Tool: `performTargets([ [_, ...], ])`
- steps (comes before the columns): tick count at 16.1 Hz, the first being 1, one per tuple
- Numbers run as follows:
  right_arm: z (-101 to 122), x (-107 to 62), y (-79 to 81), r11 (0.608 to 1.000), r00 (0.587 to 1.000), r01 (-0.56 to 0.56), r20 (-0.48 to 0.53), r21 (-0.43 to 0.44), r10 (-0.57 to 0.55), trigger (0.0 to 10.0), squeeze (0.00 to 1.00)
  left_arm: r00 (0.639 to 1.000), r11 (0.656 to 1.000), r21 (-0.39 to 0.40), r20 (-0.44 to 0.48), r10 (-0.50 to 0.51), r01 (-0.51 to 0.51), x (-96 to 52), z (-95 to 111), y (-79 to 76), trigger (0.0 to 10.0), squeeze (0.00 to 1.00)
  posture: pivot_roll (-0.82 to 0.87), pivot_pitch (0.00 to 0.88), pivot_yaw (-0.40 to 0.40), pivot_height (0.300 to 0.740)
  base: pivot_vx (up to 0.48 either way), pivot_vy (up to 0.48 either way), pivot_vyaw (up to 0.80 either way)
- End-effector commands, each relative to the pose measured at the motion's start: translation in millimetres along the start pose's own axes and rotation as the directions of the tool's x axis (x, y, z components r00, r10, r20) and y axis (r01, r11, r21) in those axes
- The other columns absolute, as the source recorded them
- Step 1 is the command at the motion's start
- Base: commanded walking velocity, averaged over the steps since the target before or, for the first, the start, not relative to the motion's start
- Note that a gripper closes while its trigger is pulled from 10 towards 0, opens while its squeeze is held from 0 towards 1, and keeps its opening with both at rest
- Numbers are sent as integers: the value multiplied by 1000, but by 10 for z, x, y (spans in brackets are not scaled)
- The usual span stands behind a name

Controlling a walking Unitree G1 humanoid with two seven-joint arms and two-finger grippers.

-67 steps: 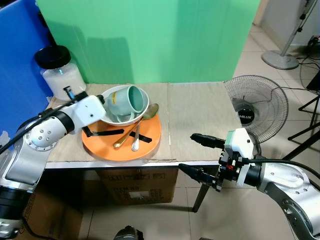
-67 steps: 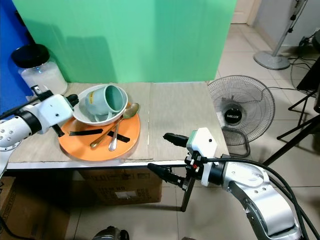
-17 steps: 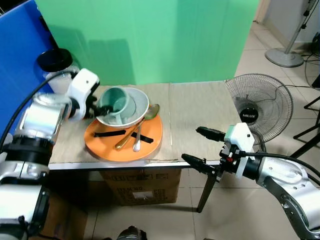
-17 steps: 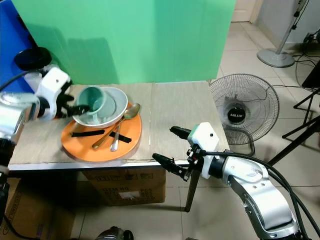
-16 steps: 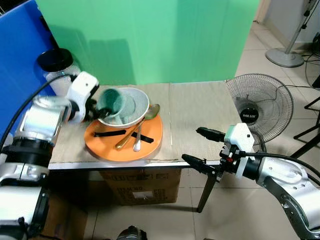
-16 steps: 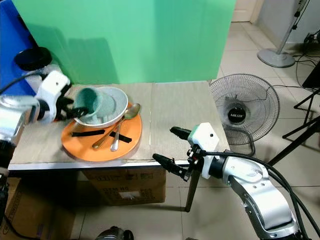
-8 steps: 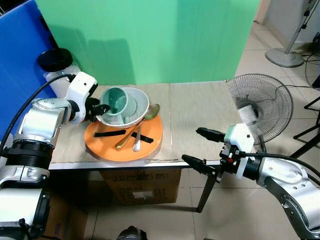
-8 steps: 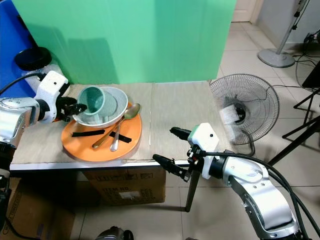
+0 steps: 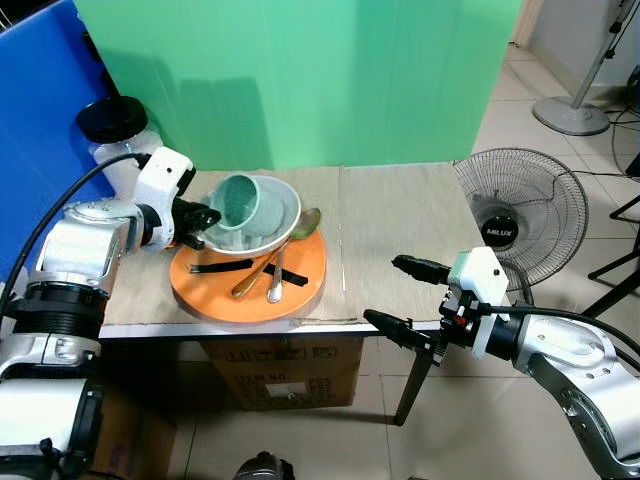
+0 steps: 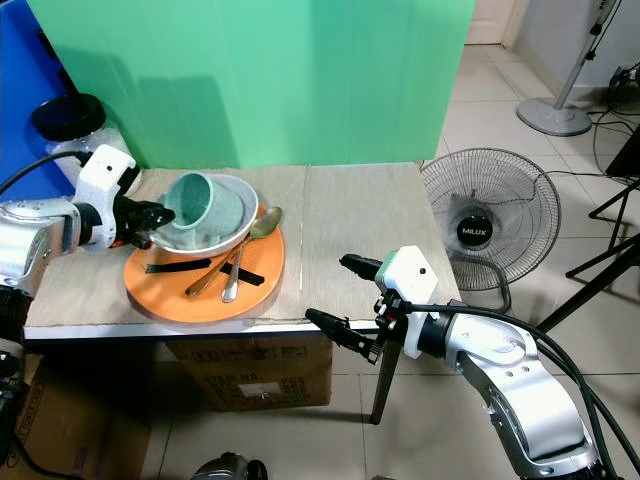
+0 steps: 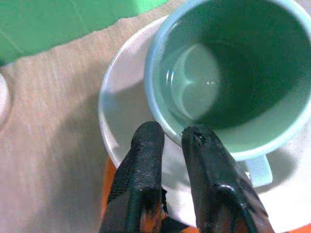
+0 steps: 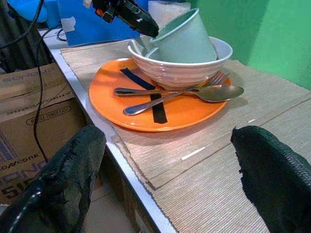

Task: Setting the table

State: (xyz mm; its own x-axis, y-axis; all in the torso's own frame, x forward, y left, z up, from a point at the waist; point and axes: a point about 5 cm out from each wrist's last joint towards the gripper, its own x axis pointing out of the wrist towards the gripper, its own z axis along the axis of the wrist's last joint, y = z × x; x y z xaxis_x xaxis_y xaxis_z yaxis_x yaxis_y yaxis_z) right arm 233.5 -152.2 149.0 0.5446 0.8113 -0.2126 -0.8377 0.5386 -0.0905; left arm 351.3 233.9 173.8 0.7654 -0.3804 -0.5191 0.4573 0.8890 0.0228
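Woven-mat table (image 9: 400, 215): left gripper (image 11: 169, 137) pinching green mug (image 9: 240, 200) rim in bowl (image 9: 283, 215); right gripper (image 9: 398, 295) spread at the edge.

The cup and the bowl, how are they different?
The cup is pale green; the bowl is white. The cup is narrow and tipped on its side; the bowl is wide and sits upright on the orange plate. The left gripper pinches the cup's rim; the bowl just holds the cup. Both are round dishes.
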Motion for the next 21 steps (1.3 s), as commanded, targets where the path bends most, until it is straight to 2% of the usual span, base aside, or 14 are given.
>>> performTargets([
  [1,37,9,11,1000,1000,-10,18,-23,10,10000,0,1000,999,-49,-3,9,-9,-1,-33,33,0,0,-56,23,95,740,0,0,0],
  [8,33,4,8,1000,1000,-3,20,-25,3,10000,0,990,973,-230,131,45,-14,-84,59,59,0,0,-57,21,99,740,0,0,0],
  [10,31,6,9,1000,1000,-3,21,-24,4,10000,0,986,967,-254,160,48,-6,-124,72,37,0,0,-54,20,98,740,0,0,0],
  [12,29,11,13,1000,1000,-6,22,-23,6,10000,0,980,976,-217,195,29,14,-165,114,-24,0,0,-54,20,98,740,0,0,0],
  [13,30,13,14,1000,1000,-7,22,-24,7,10000,0,978,974,-223,206,20,26,-172,129,-58,10000,122,-55,19,99,740,0,0,0],
  [14,32,15,14,1000,1000,-7,23,-25,8,10000,0,978,967,-252,208,13,41,-170,124,-74,10000,1000,-56,19,99,740,0,0,0],
  [21,25,7,30,1000,1000,-9,23,-22,9,10000,0,992,927,-370,125,-11,56,-188,-73,-119,10000,1000,-56,20,105,740,0,0,0],
])
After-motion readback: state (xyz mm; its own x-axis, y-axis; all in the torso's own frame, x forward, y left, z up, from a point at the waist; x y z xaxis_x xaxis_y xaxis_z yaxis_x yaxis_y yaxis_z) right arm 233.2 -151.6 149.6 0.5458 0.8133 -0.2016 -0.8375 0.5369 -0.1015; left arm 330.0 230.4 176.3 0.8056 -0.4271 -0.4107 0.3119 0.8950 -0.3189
